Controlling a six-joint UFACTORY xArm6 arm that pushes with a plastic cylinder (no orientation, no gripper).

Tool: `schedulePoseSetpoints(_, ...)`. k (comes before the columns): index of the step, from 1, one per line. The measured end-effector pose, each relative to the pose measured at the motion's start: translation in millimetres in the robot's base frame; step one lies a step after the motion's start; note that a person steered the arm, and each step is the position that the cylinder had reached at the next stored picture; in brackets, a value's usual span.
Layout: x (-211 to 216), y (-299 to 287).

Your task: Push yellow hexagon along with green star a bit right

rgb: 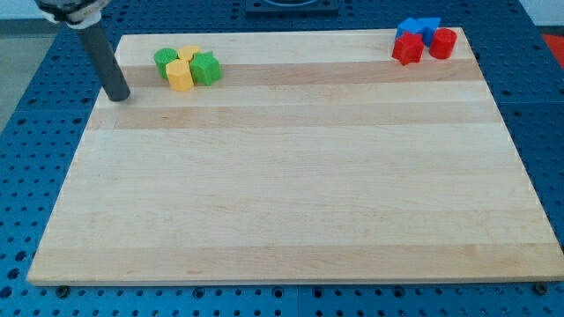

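A yellow hexagon (pixel 180 75) sits near the board's top left, touching a green star (pixel 205 68) on its right. A green round block (pixel 165 60) lies just behind it to the left, and a second yellow block (pixel 188 55) shows behind it. My tip (pixel 119 95) rests on the board to the left of this cluster, a short gap away from the yellow hexagon and touching no block.
At the board's top right corner lie a red star-like block (pixel 407 49), a red round block (pixel 442 43) and two blue blocks (pixel 419 27). The wooden board (pixel 291 176) lies on a blue perforated table (pixel 18 176).
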State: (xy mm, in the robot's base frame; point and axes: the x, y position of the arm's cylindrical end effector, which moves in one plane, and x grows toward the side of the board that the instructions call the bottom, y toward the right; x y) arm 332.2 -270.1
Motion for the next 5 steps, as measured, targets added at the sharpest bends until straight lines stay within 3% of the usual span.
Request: schedulePoseSetpoints(5,-60,125)
